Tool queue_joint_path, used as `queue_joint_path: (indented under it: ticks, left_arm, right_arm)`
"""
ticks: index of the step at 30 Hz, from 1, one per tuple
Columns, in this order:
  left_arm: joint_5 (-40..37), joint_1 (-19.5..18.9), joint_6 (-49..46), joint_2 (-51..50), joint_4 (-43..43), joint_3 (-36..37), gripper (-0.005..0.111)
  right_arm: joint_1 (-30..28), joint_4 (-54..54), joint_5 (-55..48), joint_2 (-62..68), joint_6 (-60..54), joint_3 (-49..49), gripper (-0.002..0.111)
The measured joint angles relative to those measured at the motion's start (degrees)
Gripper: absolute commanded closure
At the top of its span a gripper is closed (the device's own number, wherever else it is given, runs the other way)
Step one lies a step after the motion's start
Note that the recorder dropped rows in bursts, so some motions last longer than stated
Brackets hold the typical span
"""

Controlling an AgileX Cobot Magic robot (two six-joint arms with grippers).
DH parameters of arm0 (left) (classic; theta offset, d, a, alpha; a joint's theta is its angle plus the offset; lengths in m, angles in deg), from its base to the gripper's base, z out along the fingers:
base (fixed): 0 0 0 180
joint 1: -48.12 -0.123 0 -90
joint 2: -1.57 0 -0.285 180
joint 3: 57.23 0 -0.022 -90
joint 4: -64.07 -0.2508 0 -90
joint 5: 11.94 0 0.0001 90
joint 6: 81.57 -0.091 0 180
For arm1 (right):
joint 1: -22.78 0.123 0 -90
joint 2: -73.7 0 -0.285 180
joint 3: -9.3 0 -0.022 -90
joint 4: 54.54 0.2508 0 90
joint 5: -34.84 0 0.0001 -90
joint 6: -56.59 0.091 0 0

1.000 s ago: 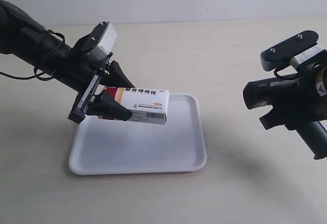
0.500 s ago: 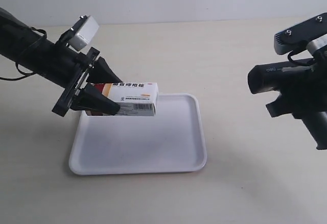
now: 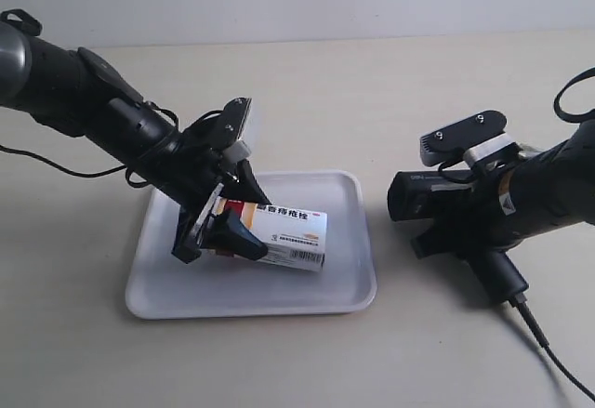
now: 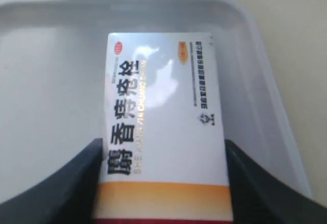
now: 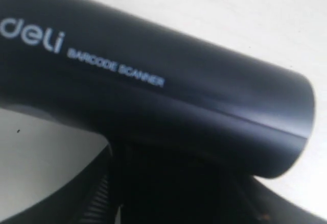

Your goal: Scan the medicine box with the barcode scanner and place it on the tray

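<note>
Pale beige and matte, the bench [image 3: 307,92] runs back to a plain light wall, and we take the tray [image 3: 346,289] as our landmark: a flat white plastic rectangle with rounded corners and a low raised rim, its surface smooth and faintly glossy.

Over the tray's inner floor we see the medicine box [image 3: 286,237], a small white carton with crisp edges, a tan and dark red band at the clamped end, bold Chinese lettering on its broad face and a barcode on its narrow side. We cannot tell whether its lower edge touches the tray or sits just above it. The left hand [image 3: 221,225], at the end of the black arm reaching in from the tray's far outer side, is clenched on the striped end of the box. In the left wrist view we see the dark wedge-shaped fingers [image 4: 61,188] pressed against both long sides of the carton [image 4: 163,112], with the tray rim [image 4: 278,112] curving around it.

Beside the tray, off its short side and clear of the rim, the right hand grasps the barcode scanner [image 3: 437,199], a black blocky-headed pistol shape with a smooth satin shell. Its handle angles down to a black cable [image 3: 548,343] trailing on the bench. The right wrist view shows the scanner's rounded head [image 5: 153,96] with pale printed lettering.
</note>
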Motion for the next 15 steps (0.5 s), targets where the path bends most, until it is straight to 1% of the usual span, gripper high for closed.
queue_joint_path:
  ticks: [3,5,6,8,9,10,11,13,15]
  left_arm:
    - [1.89,0.00,1.46,-0.55,0.52,0.00,0.106]
    - [4.22,0.00,3.61,-1.04,0.87,0.00,0.099]
    - [4.59,0.00,4.53,-1.18,1.21,-0.09,0.093]
    - [5.25,0.00,5.35,-1.17,1.52,-0.09,0.079]
    - [5.36,0.00,5.38,-1.17,1.52,-0.13,0.070]
    - [5.40,0.00,5.38,-1.17,1.52,-0.13,0.061]
    - [5.49,0.00,5.38,-1.17,1.52,-0.13,0.052]
    - [5.49,0.00,5.38,-1.17,1.52,-0.13,0.034]
    - [5.92,0.05,5.67,-1.41,0.76,-0.13,0.019]
  right_arm:
    - [0.00,0.00,1.06,1.20,0.00,0.00,0.108]
    - [0.00,0.00,1.29,1.31,0.10,0.00,0.103]
    - [0.00,0.00,1.37,1.40,0.10,0.00,0.098]
    - [0.00,0.20,1.65,1.40,0.23,0.00,0.085]
    - [0.00,0.36,1.76,1.40,0.35,0.00,0.078]
    - [0.00,0.49,1.76,1.40,0.47,0.00,0.068]
    - [0.00,0.49,1.86,1.40,0.46,0.00,0.060]
    - [0.00,0.75,2.24,1.40,0.54,0.00,0.041]
    - [0.00,1.80,3.60,1.40,1.41,0.00,0.025]
